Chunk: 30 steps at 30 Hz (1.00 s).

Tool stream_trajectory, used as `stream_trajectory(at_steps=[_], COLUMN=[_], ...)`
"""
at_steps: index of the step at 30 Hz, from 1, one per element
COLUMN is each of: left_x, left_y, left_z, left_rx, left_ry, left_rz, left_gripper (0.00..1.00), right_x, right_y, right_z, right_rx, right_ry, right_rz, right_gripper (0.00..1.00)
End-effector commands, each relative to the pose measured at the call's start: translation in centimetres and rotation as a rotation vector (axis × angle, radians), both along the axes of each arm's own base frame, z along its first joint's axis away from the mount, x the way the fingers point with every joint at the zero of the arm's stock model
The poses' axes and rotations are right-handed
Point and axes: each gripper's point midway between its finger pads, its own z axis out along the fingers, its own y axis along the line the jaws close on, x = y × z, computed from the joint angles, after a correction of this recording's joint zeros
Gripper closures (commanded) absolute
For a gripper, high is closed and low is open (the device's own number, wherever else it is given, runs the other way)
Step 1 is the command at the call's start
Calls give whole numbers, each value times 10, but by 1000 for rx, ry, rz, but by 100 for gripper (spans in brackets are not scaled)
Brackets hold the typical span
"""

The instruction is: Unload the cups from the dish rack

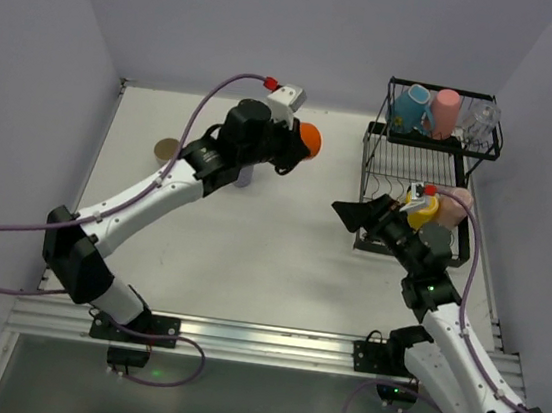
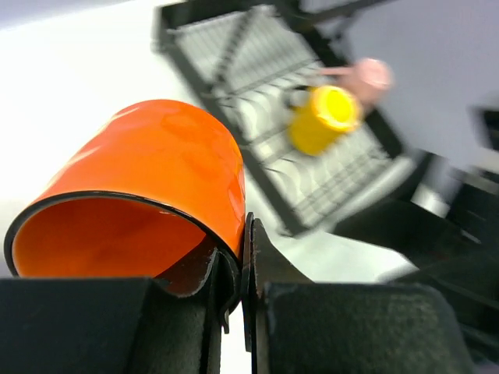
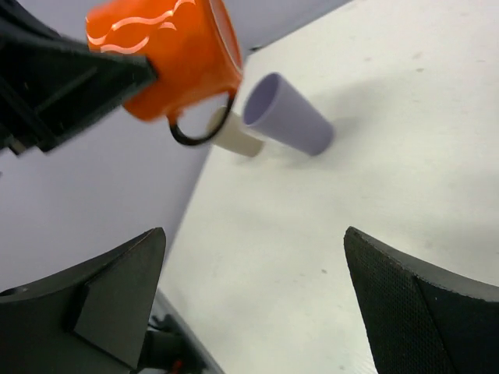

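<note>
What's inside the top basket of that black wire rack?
The upper basket holds a blue mug, a pink cup and a clear cup. The part of the lower tray directly beneath it is hidden.

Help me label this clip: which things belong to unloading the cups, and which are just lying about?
Job: dish rack; orange mug in left gripper; blue mug, salmon cup, clear cup, yellow cup, pink cup, lavender cup, beige cup.
Lying about: purple cables, metal rail.
</note>
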Motion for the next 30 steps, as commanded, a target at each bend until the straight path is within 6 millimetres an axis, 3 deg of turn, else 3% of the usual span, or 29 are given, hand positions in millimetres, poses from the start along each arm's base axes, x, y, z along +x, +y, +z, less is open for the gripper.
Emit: stream_trajectory(at_steps=[1,2,3,4,5,7,8,10,16,22,24,28,30], left_x=[42,50,56,65,70,82,87,97,105,109,111,115,118], left_y=[30,28,26,20,15,8,8,3,-1,9,13,19,19], left_z=[-29,-62,-69,-63,-91,-90,-115,-127,-178,-213,-219,-220,-218], left_rx=[311,405,435,438,500,514,569,601,698,769,784,807,801], left_ry=[-33,20,31,22,70,67,108,121,212,263,270,259,246], left_rz=[158,152,154,153,132,136,131,128,82,88,95,131,144], left_gripper=[100,100,100,100,100,100,100,100,100,100,93,58,49], right_x=[-2,-4,-5,-8,-12,-14,-15,-18,-21,-20,-19,-17,-16], right_y=[-31,-33,-36,-38,-40,-43,-44,-45,-47,-47,-49,-53,-57], right_z=[-53,-56,-58,-58,-64,-61,-60,-58,-54,-55,-55,-51,-48], right_rx=[-244,-252,-257,-258,-268,-276,-280,-284,-294,-304,-311,-328,-341], right_ry=[96,99,101,84,102,84,80,70,46,44,41,39,38], right_rz=[-129,-135,-147,-152,-154,-164,-167,-165,-168,-167,-174,-199,-219], right_gripper=[1,1,1,1,1,1,1,1,1,1,1,1,1])
